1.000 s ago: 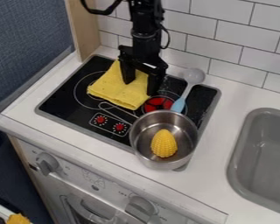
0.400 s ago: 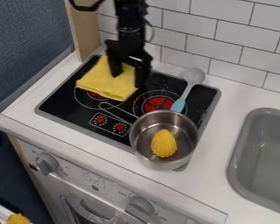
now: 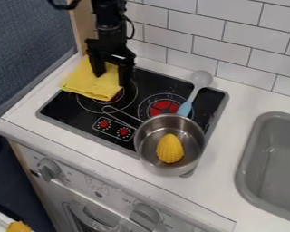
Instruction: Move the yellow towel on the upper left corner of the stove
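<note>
camera view, one entry for you, operator; all places given from the stove.

item: yellow towel, folded. lies over the stove's upper left part, one edge running past the stove's left border. change: you had it nearer the middle of the stove's back half; it has slid left in step with the arm, and part of the rear-left ring now shows beside it.

item: gripper, black, over the stove's upper left part, its fingers parted, cloth visible between them and its tips down at the towel. your claw is spread rather than closed; whether it pinches any fold, you cannot tell from here.

item: metal pot, at the stove's lower right, holding the yellow corn. unshifted.

item: spoon, blue-handled, along the stove's upper right. unshifted.

meaning for the task: the slide looks to have brought your towel to the named corner, so the job seems close to done. further leftward travel would likely spill more cloth off the stove's edge. your next move, in all likelihood: stop the drag, lift straight up, and watch that no fold clings and rises with the claw.
</note>
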`<state>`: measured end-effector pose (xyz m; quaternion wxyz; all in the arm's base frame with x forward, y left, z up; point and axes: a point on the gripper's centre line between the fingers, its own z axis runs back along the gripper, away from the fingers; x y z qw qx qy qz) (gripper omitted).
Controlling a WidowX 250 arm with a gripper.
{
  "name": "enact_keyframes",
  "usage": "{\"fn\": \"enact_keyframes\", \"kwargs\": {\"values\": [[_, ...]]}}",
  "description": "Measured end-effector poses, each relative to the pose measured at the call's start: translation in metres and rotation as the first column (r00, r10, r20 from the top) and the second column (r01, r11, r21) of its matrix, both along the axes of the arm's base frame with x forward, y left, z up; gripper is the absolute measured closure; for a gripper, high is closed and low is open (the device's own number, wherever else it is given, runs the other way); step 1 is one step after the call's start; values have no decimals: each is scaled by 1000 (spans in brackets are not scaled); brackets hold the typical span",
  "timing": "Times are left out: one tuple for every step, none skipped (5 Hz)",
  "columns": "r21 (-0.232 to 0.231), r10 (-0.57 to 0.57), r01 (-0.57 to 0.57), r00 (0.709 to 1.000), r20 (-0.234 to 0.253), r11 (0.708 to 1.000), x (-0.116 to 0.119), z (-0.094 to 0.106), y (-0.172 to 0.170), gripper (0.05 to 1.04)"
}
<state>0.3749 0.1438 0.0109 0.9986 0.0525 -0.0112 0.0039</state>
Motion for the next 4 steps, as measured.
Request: {"fn": "enact_keyframes", "kwargs": {"values": [[-37, -30, 30, 1000, 9, 999, 1, -1, -6, 83], [-87, -61, 65, 997, 47, 994, -4, 9, -15, 86], [-78, -52, 62, 992, 118, 995, -4, 43, -16, 84], [-67, -52, 58, 995, 89, 996, -9, 47, -13, 84]]}}
